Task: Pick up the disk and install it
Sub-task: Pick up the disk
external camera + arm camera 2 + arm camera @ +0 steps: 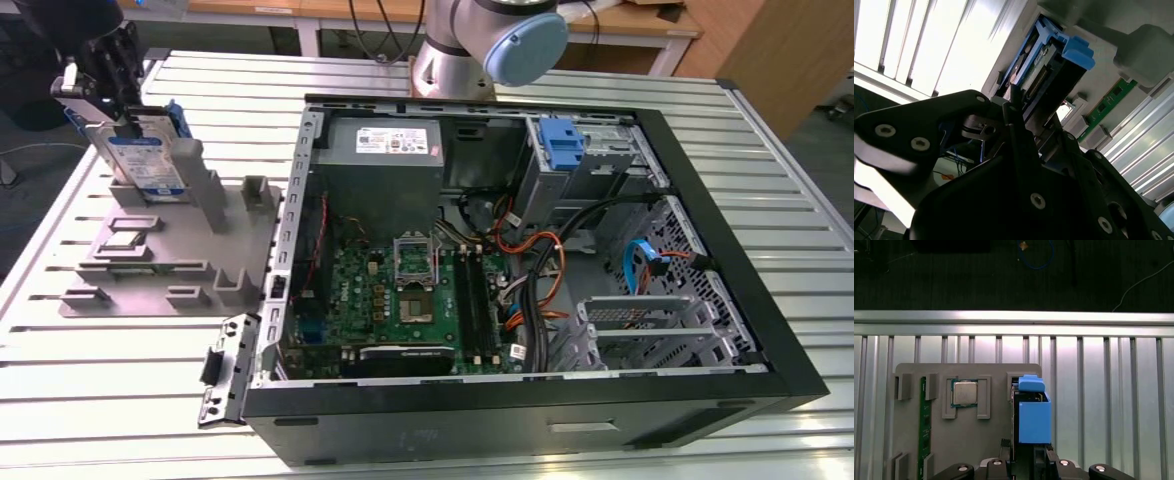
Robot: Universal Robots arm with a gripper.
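The disk [140, 160] is a silver-grey hard drive with a white-and-blue label and a blue bracket. It stands on edge, slightly tilted, at the back of the grey holder [147, 270] on the exterior view's left. My gripper [114, 118] comes down on its upper end and looks shut on it. In the first wrist view the dark fingers [1004, 460] straddle the disk's blue bracket [1034, 415]. In the second wrist view the disk [1049, 55] reaches away from the fingers [1016, 115]. The disk's lower edge sits at the holder's slot; whether it is lifted clear I cannot tell.
An open computer case [747, 250] lies on the slatted metal table [107, 400], with a grey power supply [387, 150], motherboard [400, 290] and a blue-fronted drive bay [567, 145]. The holder also carries a processor [965, 392] and a memory stick [925, 415]. The arm's base [467, 50] stands behind the case.
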